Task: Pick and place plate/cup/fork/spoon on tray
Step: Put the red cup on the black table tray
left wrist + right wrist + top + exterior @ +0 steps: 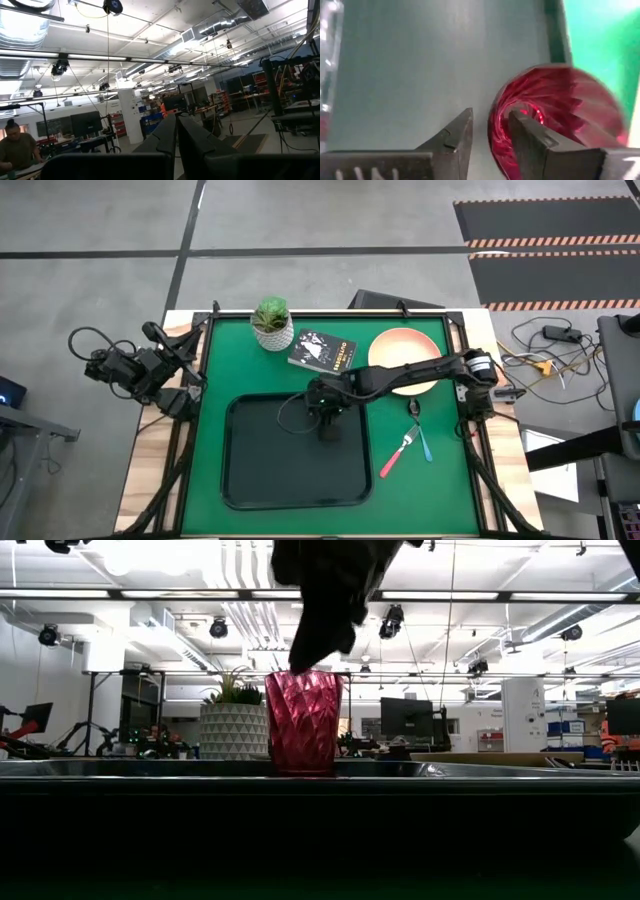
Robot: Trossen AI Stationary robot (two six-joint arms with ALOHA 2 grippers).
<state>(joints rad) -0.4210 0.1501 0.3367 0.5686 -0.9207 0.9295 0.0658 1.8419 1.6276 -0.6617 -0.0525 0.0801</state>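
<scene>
The cup (303, 722) stands upright, mouth up, on the tray (250, 480) near its upper right corner. The right gripper (490, 132) straddles the rim, one finger inside, slightly spread, not clearly squeezing. It looks light, rigid, slippery; the rim suits pinching. The left gripper (175, 145), pressed together, waits left of the tray.

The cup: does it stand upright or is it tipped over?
Upright. In the low view the cup stands straight, mouth up, on the tray. The right end effector has one finger inside the rim and one outside.
</scene>
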